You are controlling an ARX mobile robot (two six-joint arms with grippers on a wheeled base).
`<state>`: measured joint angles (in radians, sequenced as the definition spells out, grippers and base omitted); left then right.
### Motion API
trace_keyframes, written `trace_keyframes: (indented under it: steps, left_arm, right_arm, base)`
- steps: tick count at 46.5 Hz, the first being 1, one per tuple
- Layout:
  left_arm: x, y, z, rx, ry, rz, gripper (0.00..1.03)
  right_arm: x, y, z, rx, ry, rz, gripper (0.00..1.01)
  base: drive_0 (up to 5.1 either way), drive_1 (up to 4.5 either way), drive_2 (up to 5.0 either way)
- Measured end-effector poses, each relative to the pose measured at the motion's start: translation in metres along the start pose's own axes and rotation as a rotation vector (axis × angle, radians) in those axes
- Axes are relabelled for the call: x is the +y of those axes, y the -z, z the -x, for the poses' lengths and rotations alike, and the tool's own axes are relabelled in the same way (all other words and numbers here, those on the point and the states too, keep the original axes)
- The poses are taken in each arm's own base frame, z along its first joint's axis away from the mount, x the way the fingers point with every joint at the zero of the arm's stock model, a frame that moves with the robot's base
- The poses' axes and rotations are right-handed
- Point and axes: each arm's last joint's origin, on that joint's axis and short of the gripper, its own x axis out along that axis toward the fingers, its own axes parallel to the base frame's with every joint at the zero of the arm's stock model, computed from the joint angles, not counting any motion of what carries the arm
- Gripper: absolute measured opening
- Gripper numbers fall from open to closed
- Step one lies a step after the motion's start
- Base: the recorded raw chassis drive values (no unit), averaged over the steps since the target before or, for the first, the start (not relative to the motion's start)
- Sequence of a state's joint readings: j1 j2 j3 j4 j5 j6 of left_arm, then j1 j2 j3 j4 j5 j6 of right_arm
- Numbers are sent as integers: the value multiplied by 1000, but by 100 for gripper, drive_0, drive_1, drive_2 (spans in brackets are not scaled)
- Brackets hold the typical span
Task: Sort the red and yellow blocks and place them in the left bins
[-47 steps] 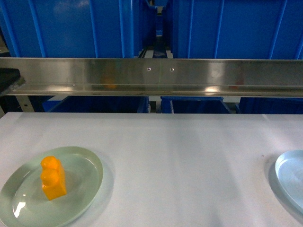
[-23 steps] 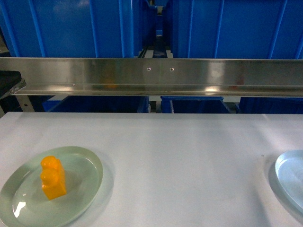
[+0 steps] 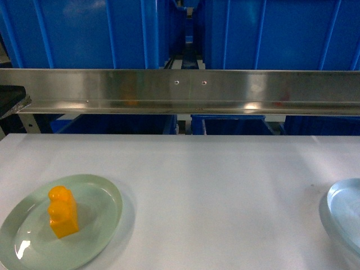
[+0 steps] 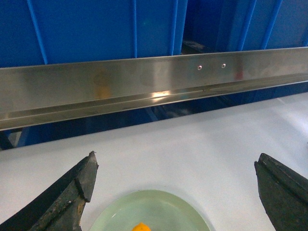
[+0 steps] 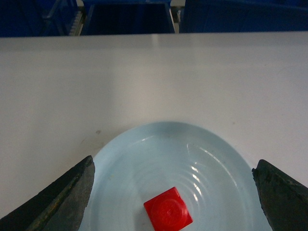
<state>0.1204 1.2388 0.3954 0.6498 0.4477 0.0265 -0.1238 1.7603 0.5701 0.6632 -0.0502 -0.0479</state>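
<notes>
A glossy orange-yellow block [image 3: 63, 212] with two studs stands on a pale green plate [image 3: 95, 225] at the table's front left. Above it my left gripper [image 4: 175, 161] hangs open; only the block's top [image 4: 141, 227] peeks in at the lower edge over the green plate [image 4: 154, 211]. A small red block [image 5: 168, 210] lies in a pale blue plate [image 5: 144, 159], with my right gripper [image 5: 173, 164] open above it. Only part of my left gripper shows in the head view, at the left edge. Large blue bins [image 3: 84, 34] stand behind the table, another [image 3: 281, 34] to the right.
A long steel rail [image 3: 180, 90] runs across between the white table [image 3: 214, 185] and the bins. The pale blue plate [image 3: 344, 211] sits at the table's right edge. A dark gap [image 3: 188, 34] separates the two big crates, and lower blue bins show under the rail.
</notes>
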Motion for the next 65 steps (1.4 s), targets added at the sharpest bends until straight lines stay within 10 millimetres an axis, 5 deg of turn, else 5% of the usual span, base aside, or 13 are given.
trace_keyframes:
  steps: [39, 58, 65]
  left_arm:
    - [0, 0, 0, 0, 0, 0, 98]
    - [0, 0, 0, 0, 0, 0, 98]
    - [0, 0, 0, 0, 0, -1, 98]
  right_arm:
    - [-2, 55, -28, 127, 26, 26, 98]
    - [-14, 62, -47, 129, 35, 17, 98]
    - [-16, 61, -49, 124, 31, 15, 85]
  base:
    - [0, 0, 0]
    - [0, 0, 0]
    - [0, 0, 0]
